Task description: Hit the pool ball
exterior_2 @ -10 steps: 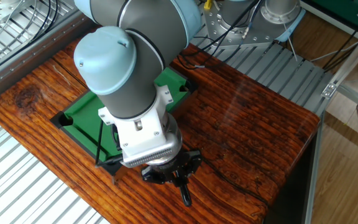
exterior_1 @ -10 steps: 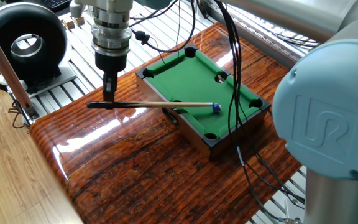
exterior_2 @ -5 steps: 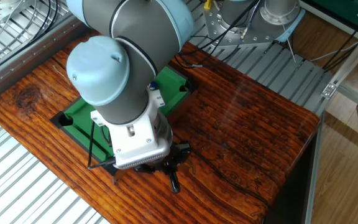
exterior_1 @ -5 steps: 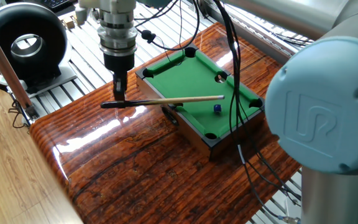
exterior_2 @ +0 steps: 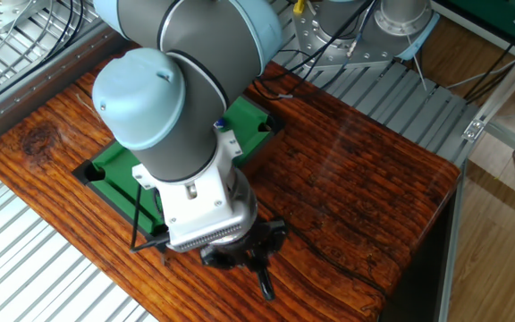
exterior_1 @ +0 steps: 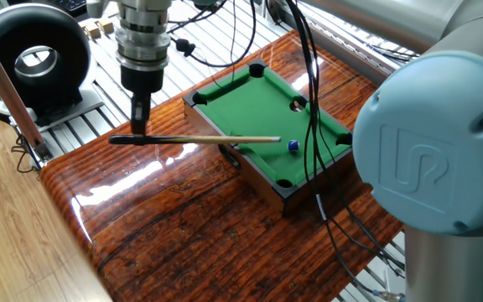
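Observation:
A tiny dark blue pool ball [exterior_1: 293,146] lies on the green felt of a small pool table [exterior_1: 250,101], toward its near right side. My gripper [exterior_1: 140,134] hangs left of the table, shut on the black butt of a thin wooden cue [exterior_1: 216,139]. The cue lies level and its pale tip ends a short gap left of the ball. In the other fixed view the arm hides most of the ball and most of the green table [exterior_2: 119,165]; the gripper's dark end [exterior_2: 262,277] shows.
The pool table sits on a glossy wooden board [exterior_1: 183,226]. Black cables [exterior_1: 313,126] hang across the table's right side. A black round device [exterior_1: 36,59] stands at the far left on metal slats. The robot's big pale blue joint [exterior_1: 434,168] fills the right foreground.
The cue swung forward past the ball with its tip raised, then drew back left. The ball stays at about the same spot on the felt.

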`<state>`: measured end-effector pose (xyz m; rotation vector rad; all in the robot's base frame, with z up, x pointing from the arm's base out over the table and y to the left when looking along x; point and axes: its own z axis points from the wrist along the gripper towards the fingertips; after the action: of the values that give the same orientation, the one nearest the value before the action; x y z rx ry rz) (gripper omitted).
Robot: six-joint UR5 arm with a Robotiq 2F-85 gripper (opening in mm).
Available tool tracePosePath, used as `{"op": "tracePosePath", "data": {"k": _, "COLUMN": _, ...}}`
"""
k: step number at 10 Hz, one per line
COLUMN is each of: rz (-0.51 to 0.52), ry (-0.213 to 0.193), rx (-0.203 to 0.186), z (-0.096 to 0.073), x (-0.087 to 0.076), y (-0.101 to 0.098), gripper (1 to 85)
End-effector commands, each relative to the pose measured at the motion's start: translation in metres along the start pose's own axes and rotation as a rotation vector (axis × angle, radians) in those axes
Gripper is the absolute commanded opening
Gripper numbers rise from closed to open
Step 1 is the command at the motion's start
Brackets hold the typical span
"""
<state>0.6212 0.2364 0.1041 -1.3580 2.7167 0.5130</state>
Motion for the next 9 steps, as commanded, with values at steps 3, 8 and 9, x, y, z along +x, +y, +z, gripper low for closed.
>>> {"op": "tracePosePath", "data": {"k": 3, "rz": 0.037, "ry": -0.021, "rx": -0.032, "z": -0.001, "x": -0.006, "y": 0.009, "gripper": 1.0}}
{"op": "tracePosePath", "data": {"k": 8, "rz": -0.036, "ry": 0.009, "rx": -0.153, "z": 0.003, "x": 0.009, "y": 0.043, "gripper": 1.0}}
{"op": "tracePosePath", "data": {"k": 9, "rz": -0.033, "ry": 0.026, "rx": -0.136, "z": 0.004, "x": 0.013, "y": 0.043, "gripper": 1.0}}
